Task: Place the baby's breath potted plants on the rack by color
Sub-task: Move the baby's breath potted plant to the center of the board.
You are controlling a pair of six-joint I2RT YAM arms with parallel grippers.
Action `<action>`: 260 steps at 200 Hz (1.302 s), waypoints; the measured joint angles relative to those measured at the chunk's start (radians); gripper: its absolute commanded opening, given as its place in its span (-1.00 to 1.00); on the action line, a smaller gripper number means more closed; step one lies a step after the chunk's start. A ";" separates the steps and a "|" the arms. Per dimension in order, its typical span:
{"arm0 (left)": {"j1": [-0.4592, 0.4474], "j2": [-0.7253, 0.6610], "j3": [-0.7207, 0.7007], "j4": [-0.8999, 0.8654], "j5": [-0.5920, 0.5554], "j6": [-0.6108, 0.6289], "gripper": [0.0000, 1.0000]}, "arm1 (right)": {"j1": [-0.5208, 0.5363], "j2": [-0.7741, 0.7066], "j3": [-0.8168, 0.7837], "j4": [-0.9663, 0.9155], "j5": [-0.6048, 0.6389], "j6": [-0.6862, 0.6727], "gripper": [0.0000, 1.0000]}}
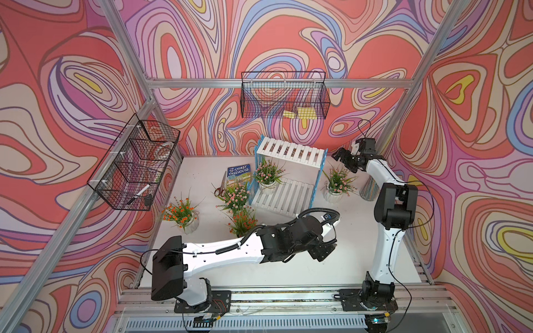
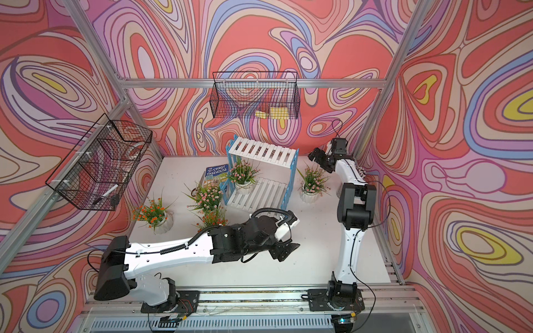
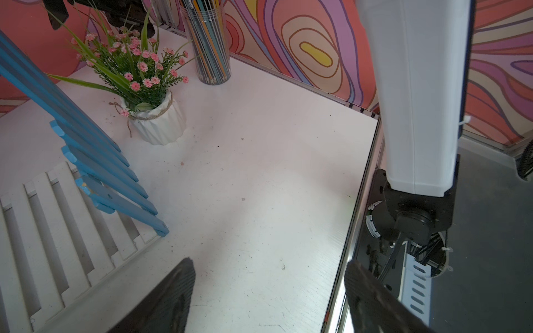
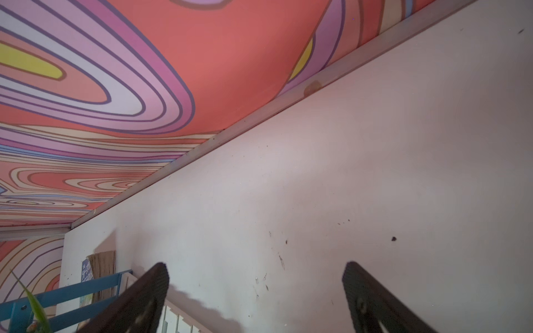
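the left claw [image 3: 268, 274] hangs over the white worktop [image 3: 259, 173], its two dark fingers [image 3: 173, 294] set apart with only worktop showing between them. to one side stands the rack [image 3: 95, 161], a blue picket frame over white slats. near that frame a pink-flowered plant [image 3: 138, 69] sits upright in a white ribbed pot [image 3: 160, 127] tied with twine [image 3: 150, 116]. beyond it, by the patterned wall [image 3: 311, 52], stands a clear tub of coloured pencils [image 3: 212, 54]. the right arm [image 3: 418, 101], white-shelled, rises at the worktop's edge.

The white table [image 1: 354, 230] carries the rack [image 1: 284, 196], a book [image 1: 238, 173], scissors [image 1: 221, 184], a pencil tub [image 3: 212, 57], the far-left orange plant [image 1: 181, 214], the front orange plant [image 1: 242, 220], and the left pink plant [image 1: 235, 196] and right pink plant [image 1: 337, 181] flanking the rack.
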 measured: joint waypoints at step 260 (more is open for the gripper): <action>-0.001 0.085 -0.055 0.028 -0.050 -0.080 0.65 | 0.124 -0.515 -0.654 -0.204 0.168 -0.216 0.93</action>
